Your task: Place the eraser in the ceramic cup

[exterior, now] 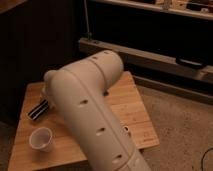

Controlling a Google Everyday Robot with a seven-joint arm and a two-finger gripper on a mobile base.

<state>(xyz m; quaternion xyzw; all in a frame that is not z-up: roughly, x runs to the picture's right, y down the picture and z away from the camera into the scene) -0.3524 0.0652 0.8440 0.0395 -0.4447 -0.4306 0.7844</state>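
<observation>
The eraser (38,111), a black block with white stripes, lies tilted at the left of the wooden table (132,107). The white ceramic cup (41,138) stands upright near the table's front left, just below the eraser and apart from it. My gripper (46,102) is at the eraser's upper right end, mostly hidden behind my thick white arm (92,105). I cannot tell whether it touches the eraser. The cup looks empty.
My arm crosses the table's middle and hides much of it. A small pale object (126,129) peeks out at the arm's right edge. A low metal rail (150,56) runs behind the table. Speckled floor (180,125) lies to the right.
</observation>
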